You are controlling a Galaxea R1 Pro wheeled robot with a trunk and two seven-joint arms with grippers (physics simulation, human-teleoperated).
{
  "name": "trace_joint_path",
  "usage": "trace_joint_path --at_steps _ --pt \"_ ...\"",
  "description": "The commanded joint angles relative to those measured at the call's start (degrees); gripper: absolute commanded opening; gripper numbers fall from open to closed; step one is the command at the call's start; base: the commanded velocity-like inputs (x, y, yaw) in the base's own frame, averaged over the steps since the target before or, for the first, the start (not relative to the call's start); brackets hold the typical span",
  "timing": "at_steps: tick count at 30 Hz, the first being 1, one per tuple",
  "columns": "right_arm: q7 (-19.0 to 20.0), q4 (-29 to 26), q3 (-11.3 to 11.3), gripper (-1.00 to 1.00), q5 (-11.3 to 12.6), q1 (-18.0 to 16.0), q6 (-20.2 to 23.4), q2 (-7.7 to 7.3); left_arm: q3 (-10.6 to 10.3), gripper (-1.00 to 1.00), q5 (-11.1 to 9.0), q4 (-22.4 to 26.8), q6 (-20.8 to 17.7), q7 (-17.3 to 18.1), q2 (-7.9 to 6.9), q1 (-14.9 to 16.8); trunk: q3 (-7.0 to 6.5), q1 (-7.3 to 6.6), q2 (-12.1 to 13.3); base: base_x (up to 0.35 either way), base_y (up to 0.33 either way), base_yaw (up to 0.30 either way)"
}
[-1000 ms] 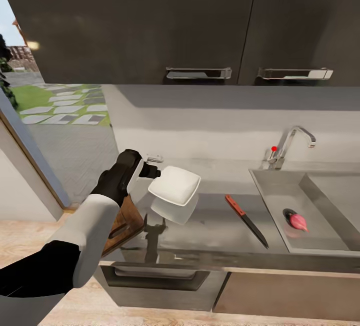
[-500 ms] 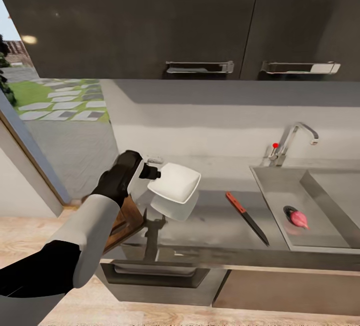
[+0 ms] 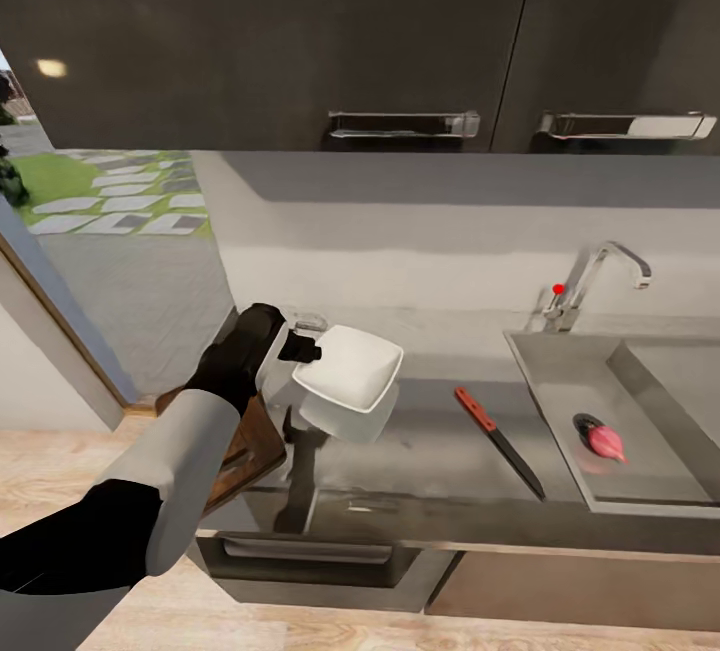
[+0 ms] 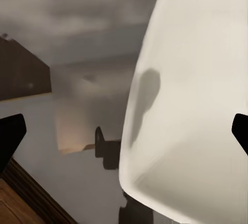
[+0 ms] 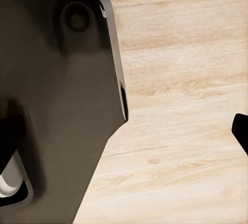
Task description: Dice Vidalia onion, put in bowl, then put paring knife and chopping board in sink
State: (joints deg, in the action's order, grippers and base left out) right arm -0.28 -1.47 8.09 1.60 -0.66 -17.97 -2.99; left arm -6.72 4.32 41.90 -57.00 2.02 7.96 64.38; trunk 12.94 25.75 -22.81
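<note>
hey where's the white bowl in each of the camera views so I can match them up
Head view: the bowl sits left of centre, just off the left end effector, on the countertop.
Left wrist view: the bowl takes up the picture's right side, very close.
Right wrist view: the bowl isn't in it; wood floor there.
Shared landmark: the chopping board, seen brown at a corner.

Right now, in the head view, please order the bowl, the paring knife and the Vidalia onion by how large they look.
1. bowl, resting on the countertop, and truly the largest
2. paring knife, long but very slim
3. Vidalia onion, clearly smallest, in the sink
</note>
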Motion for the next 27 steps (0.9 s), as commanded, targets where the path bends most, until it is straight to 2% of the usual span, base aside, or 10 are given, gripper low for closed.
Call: trace_joint_path --at_steps 1,27 --pt "0.0 0.1 0.2 1.00 0.2 0.0 -0.2 0.00 -0.1 1.00 0.4 0.0 -0.2 0.2 -0.02 0.0 0.20 0.04 -0.1 0.052 0.000 0.000" --pt "0.0 0.1 0.2 1.00 0.2 0.0 -0.2 0.00 -0.2 1.00 0.5 -0.9 -0.2 0.3 -0.05 0.0 2.60 0.04 -0.1 0.004 0.000 0.000"
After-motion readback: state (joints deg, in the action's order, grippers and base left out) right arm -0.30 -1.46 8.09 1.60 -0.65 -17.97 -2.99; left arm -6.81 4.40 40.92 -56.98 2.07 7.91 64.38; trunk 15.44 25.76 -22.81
